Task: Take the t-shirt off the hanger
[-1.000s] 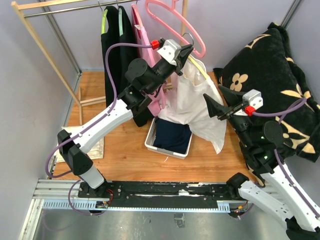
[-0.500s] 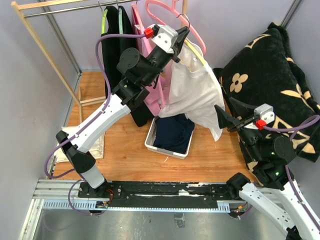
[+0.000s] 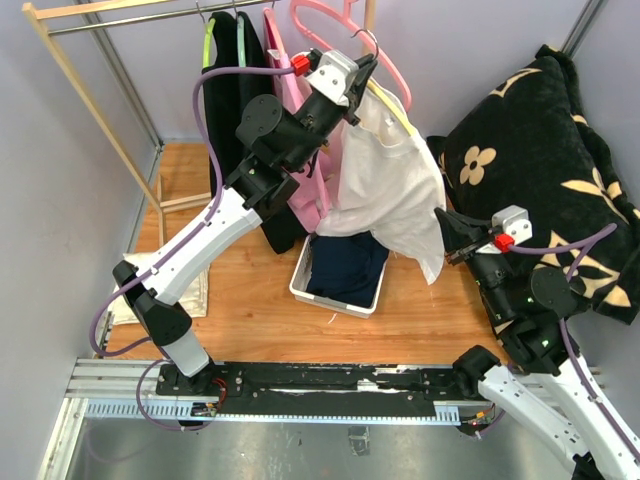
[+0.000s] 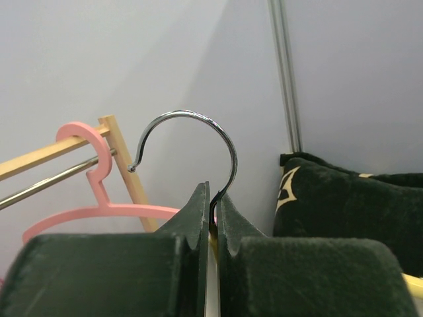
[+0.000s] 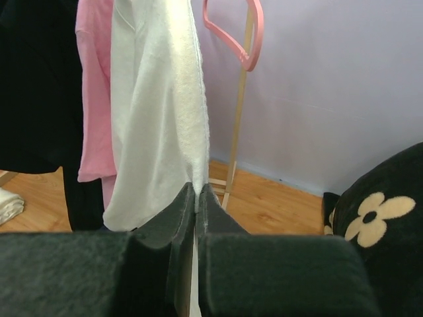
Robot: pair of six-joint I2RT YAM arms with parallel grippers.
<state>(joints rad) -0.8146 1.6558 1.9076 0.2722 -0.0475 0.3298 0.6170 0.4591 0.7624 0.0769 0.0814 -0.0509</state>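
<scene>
A white t-shirt (image 3: 390, 190) hangs from a hanger with a yellow-green arm (image 3: 392, 110) and a chrome hook (image 4: 218, 132). My left gripper (image 3: 362, 75) holds it up near the rack, shut on the hanger's neck just below the hook, as the left wrist view shows at the left gripper (image 4: 213, 198). My right gripper (image 3: 443, 232) is at the shirt's lower right edge. In the right wrist view the t-shirt (image 5: 158, 112) drops into the right gripper (image 5: 196, 191), whose jaws are shut on the fabric's edge.
A white bin (image 3: 300, 275) with dark clothes sits on the wooden floor under the shirt. Black (image 3: 235, 110) and pink garments and an empty pink hanger (image 3: 345, 28) hang on the wooden rack (image 3: 90, 110). A black floral blanket (image 3: 540, 130) fills the right side.
My right gripper, open a moment ago, has moved in to the shirt's lower edge and closed on it. The left arm lifted the hanger slightly up and left.
</scene>
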